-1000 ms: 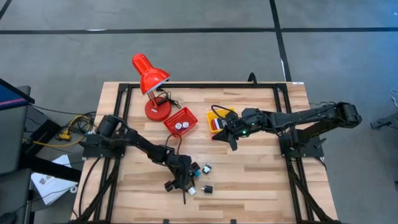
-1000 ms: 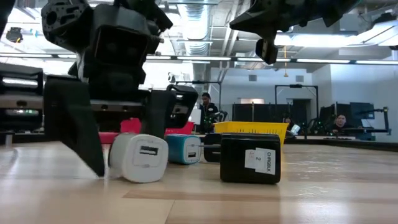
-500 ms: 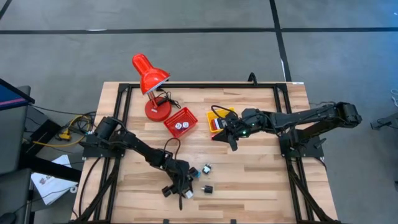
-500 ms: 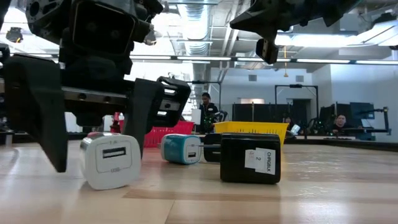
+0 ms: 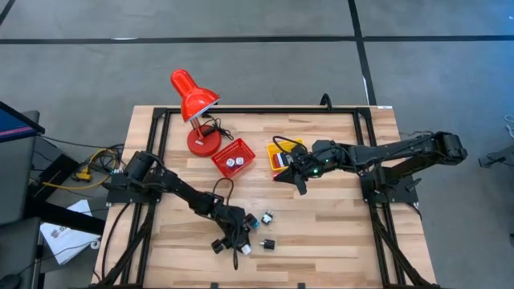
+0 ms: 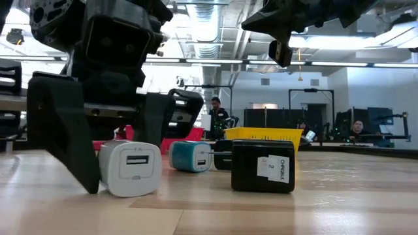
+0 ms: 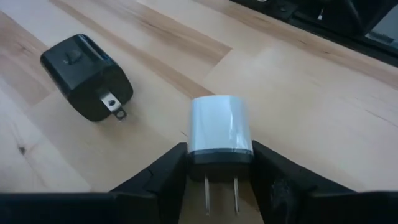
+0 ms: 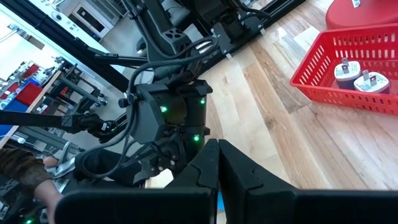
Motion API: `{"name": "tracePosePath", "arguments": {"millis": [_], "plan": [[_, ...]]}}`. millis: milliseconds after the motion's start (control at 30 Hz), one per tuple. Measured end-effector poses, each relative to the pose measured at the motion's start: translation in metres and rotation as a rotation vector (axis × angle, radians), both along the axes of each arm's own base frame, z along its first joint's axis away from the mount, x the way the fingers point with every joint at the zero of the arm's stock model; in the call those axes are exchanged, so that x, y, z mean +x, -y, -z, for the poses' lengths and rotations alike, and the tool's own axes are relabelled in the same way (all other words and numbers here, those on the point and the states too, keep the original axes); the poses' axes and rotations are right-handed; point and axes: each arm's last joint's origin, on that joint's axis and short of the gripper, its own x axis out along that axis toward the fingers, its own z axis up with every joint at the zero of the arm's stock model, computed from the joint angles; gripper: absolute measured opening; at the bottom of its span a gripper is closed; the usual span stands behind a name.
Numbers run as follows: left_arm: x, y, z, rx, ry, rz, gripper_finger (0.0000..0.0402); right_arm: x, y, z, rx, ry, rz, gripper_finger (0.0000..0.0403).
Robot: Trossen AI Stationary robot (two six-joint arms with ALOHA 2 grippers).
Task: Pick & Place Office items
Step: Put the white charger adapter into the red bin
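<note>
A white charger block [image 7: 220, 127] lies on the wooden table [image 5: 321, 241] near its front edge, prongs toward my left wrist. My left gripper [image 7: 219, 160] is closing on it, low over the table [image 5: 238, 244]. A black charger [image 7: 87, 78] lies close by [image 5: 269, 243], with a cyan one [image 6: 191, 156] just behind. My right gripper [image 5: 301, 186] hangs shut and holds nothing, high beside the yellow basket [image 5: 283, 154]. My left gripper has the white charger between its two fingers [image 7: 169, 168], which sit on the two sides of its dark prong end [image 7: 194, 155]. The fingers slant down from the table's left and lie along the block. The charger's underside [image 6: 130, 190] rests flat on the table.
A red basket [image 5: 234, 157] holds two white chargers [image 8: 353, 73]. A red desk lamp [image 5: 193, 96] stands at the far left. Another small item [image 5: 267, 217] lies by the cyan charger. People sit in the room beyond the table [image 6: 215, 114].
My left gripper has shifted a little toward the table's near edge, and the white charger has slid along the table with it. Its fingers stood wide of the block half a second ago and are now closing on its sides.
</note>
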Motion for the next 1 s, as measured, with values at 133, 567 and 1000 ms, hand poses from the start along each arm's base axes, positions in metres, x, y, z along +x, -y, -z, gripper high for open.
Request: {"name": "tracePosePath", "arguments": {"millis": [133,567,1000], "plan": [[0.001,-0.001,0.002,-0.003,0.000,0.002,0.0154,0.000,0.000,0.000,0.000,-0.001,0.000,0.0000],[0.002,-0.001,-0.018,-0.188,-0.106,-0.193,0.0139,0.000,0.000,0.000,-0.020,0.005,-0.016,0.0000],[-0.020,-0.082,-0.105,-0.315,-0.246,-0.947,0.0134,-0.016,0.015,-0.020,-0.184,0.091,-0.012,0.0000]]}}
